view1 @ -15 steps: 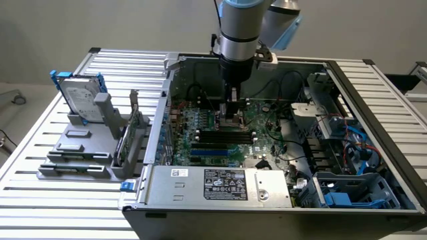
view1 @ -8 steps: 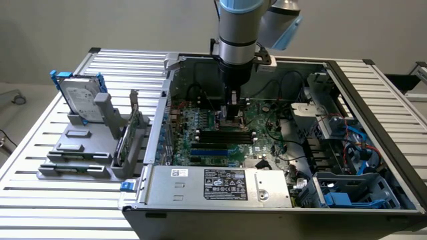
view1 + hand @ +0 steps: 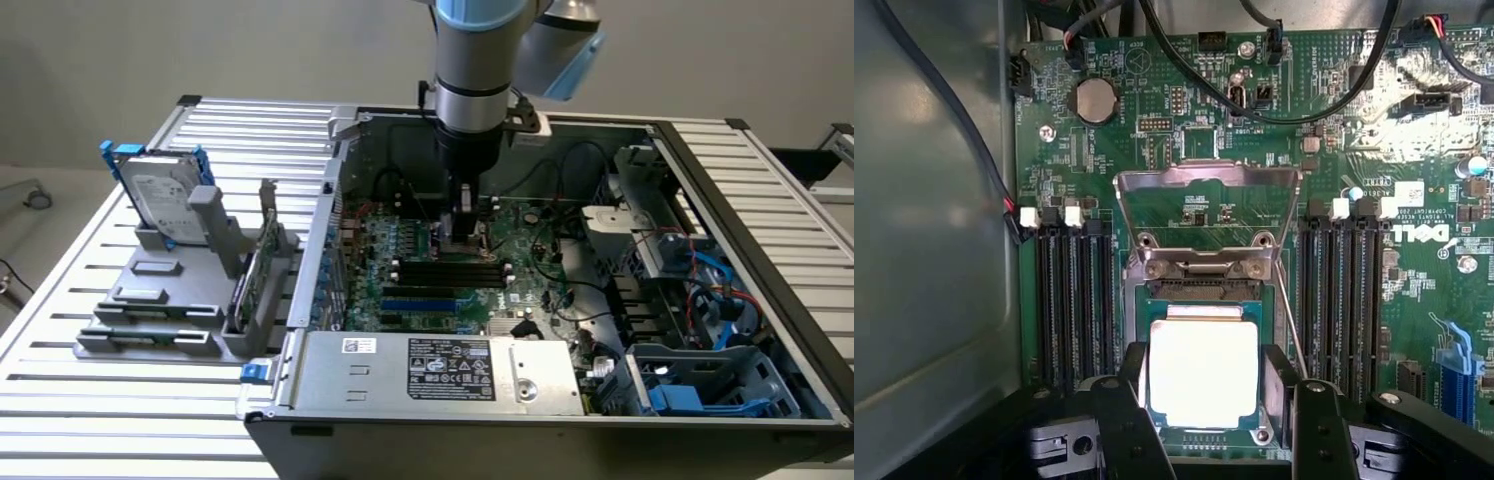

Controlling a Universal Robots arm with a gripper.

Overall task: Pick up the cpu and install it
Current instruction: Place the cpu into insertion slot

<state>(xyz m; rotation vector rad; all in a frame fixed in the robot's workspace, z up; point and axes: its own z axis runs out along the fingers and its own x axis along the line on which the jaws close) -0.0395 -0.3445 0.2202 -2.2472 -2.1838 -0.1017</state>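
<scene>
Arm reaches down into the open computer case (image 3: pixel 310 300), which lies on a slatted table (image 3: pixel 80 400). The gripper (image 3: pixel 467 235) stands over the middle of the motherboard (image 3: pixel 1184 130).

Claw set wide: its two dark fingers (image 3: pixel 1132 400) bear on opposite edges of the cpu (image 3: pixel 1204 365), holding it. The cpu lies flat, silver top up, within the socket (image 3: pixel 1144 320) outline, midway between the two banks of memory slots (image 3: pixel 1069 300). Whether it is fully seated cannot be told.

The socket's metal load frame (image 3: pixel 1206 180) is hinged open and tilted away from the chip.

A hard drive (image 3: pixel 167 200) stands upright in a grey holder (image 3: pixel 160 300) near the table's edge on the exterior view's left, well apart from the case
</scene>
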